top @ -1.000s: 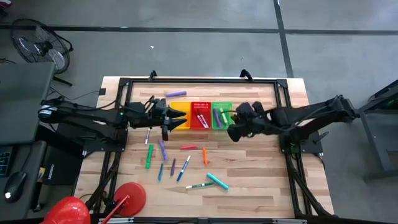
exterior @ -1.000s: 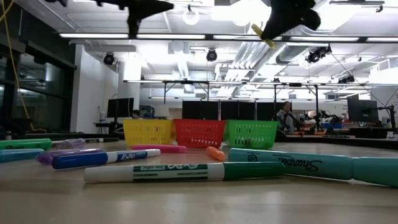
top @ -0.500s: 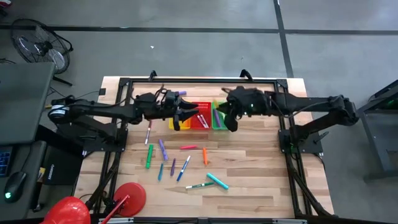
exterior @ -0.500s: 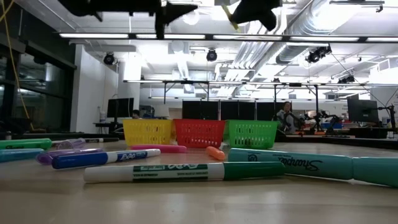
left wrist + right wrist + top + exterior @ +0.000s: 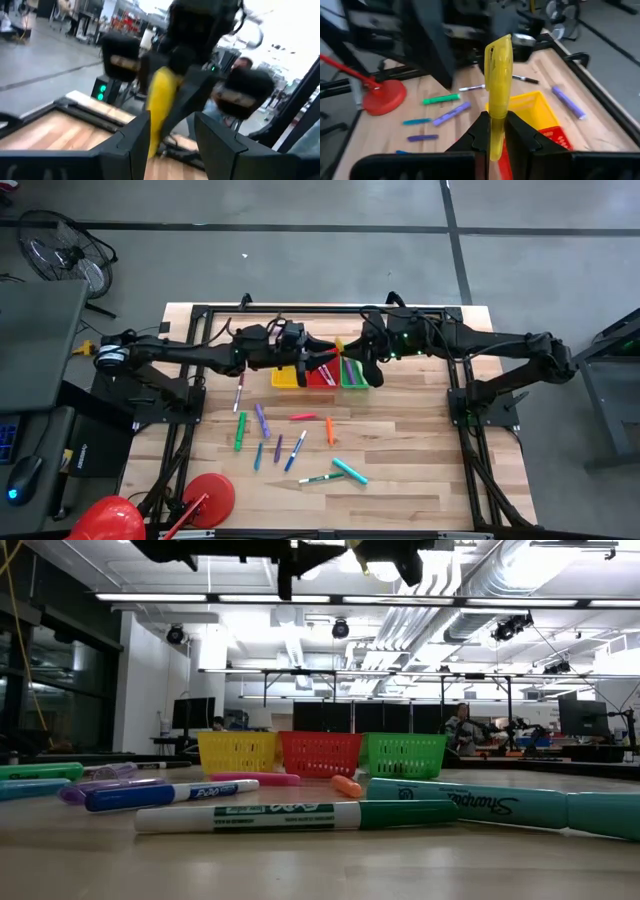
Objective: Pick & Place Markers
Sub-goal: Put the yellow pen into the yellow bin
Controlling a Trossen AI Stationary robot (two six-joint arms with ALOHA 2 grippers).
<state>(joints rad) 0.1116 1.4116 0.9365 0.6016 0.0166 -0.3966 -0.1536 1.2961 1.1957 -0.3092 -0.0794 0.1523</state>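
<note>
Right pincer (image 5: 492,131) clamped on yellow pen-shaped marker (image 5: 499,80), marker upright between its dark fingers, raised above three small mesh baskets. Left pincer (image 5: 170,131) raised just beside it, jaws parted, nothing between them; right pincer and yellow marker show just ahead of it. In high view both pincers meet over basket row: yellow mesh basket (image 5: 283,380), red mesh basket (image 5: 322,377), green mesh basket (image 5: 355,373), side by side. Other coloured markers (image 5: 296,448) lie scattered on wooden desk (image 5: 420,470), nearer its front; purple one (image 5: 568,101) behind baskets.
</note>
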